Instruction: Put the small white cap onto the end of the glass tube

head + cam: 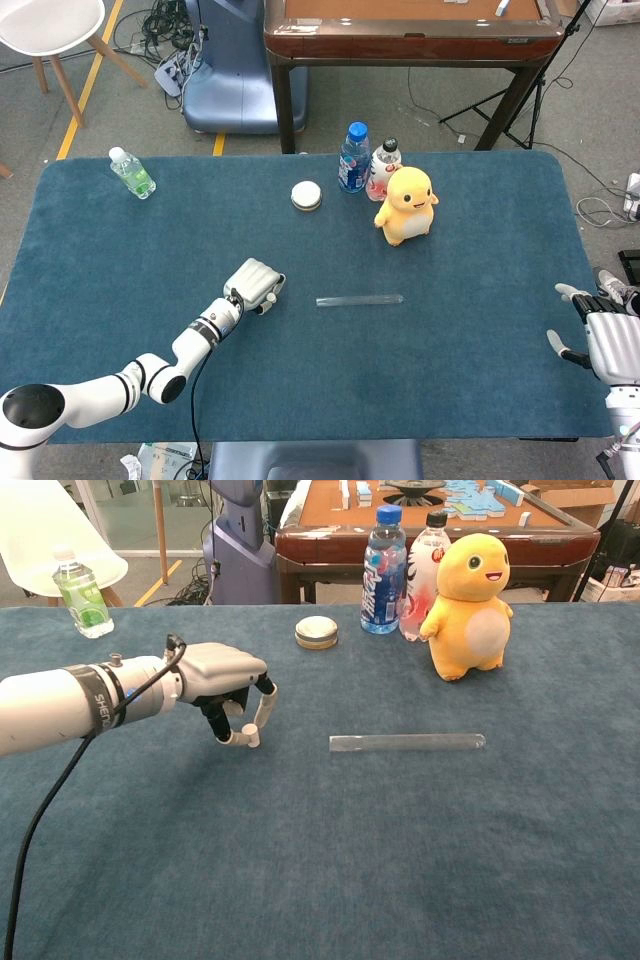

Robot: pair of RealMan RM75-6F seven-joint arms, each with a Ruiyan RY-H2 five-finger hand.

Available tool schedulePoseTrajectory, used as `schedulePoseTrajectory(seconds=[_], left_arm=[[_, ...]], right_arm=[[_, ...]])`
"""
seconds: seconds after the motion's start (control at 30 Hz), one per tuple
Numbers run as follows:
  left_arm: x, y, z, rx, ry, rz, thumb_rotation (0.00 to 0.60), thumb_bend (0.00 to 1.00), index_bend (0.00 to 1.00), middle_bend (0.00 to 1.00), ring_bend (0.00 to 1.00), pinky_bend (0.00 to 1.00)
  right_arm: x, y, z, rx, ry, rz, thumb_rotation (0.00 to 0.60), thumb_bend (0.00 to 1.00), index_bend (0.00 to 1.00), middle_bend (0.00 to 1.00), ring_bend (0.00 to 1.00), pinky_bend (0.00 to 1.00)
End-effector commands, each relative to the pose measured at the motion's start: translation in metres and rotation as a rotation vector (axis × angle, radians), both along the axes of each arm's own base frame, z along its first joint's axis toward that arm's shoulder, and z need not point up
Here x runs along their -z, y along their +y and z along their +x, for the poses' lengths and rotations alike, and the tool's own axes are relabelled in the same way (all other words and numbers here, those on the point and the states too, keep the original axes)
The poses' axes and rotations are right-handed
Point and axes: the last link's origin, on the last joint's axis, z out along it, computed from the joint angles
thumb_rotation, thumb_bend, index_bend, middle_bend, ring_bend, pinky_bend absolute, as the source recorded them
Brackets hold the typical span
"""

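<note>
My left hand [222, 680] is low over the blue cloth-covered worktop [320, 860], knuckles up, fingers curled downward. The small white cylindrical cap [248, 738] sits at my fingertips, pinched between the thumb and a finger as far as the chest view shows; from the head view the cap is too small to confirm, and whether it touches the cloth I cannot tell. I record this hand as grasping the cap.

The clear glass tube [407, 742] lies flat on the worktop, off to the right of my left hand and apart from it, its near end pointing toward the cap.

My right hand [608, 340] is at the far right edge of the worktop, seen only in the head view, released, fingers spread, holding nothing.

Beyond my left hand, toward the back edge: a round white lidded tin [316, 632], a blue-capped water bottle [381, 572], a black-capped bottle with a red label [422, 577] and a yellow plush duck [470, 608]. A small green-tinted bottle [82, 595] stands at the far left.
</note>
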Motion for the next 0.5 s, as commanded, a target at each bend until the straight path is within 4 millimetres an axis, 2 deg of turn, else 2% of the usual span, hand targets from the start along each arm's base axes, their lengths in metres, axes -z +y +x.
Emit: schedulePoseTrajectory(seconds=[0.03, 0.13, 0.23, 0.4, 0.5], left_arm=[[0.000, 0.000, 0.000, -0.001, 0.001, -0.002, 0.600, 0.29, 0.53, 1.00, 1.00, 1.00], [-0.002, 0.002, 0.000, -0.007, -0.010, 0.000, 0.600, 0.29, 0.53, 1.00, 1.00, 1.00], [-0.008, 0.003, 0.001, -0.023, -0.038, 0.002, 0.600, 0.31, 0.53, 1.00, 1.00, 1.00], [-0.028, 0.002, 0.000, -0.070, -0.113, -0.009, 0.600, 0.33, 0.53, 1.00, 1.00, 1.00], [-0.042, -0.002, -0.001, -0.082, -0.149, -0.008, 0.600, 0.33, 0.53, 1.00, 1.00, 1.00]], right_arm=[[0.000, 0.000, 0.000, -0.001, 0.000, 0.001, 0.600, 0.28, 0.24, 0.34, 0.34, 0.37], [0.000, -0.001, 0.001, -0.011, -0.001, -0.003, 0.600, 0.28, 0.24, 0.35, 0.35, 0.37], [0.001, -0.003, 0.003, -0.023, -0.001, -0.004, 0.600, 0.28, 0.24, 0.37, 0.38, 0.42], [0.008, -0.015, 0.012, -0.041, 0.003, 0.046, 0.600, 0.28, 0.24, 0.39, 0.41, 0.45], [0.016, -0.028, 0.024, -0.067, 0.000, 0.097, 0.600, 0.28, 0.25, 0.40, 0.43, 0.47]])
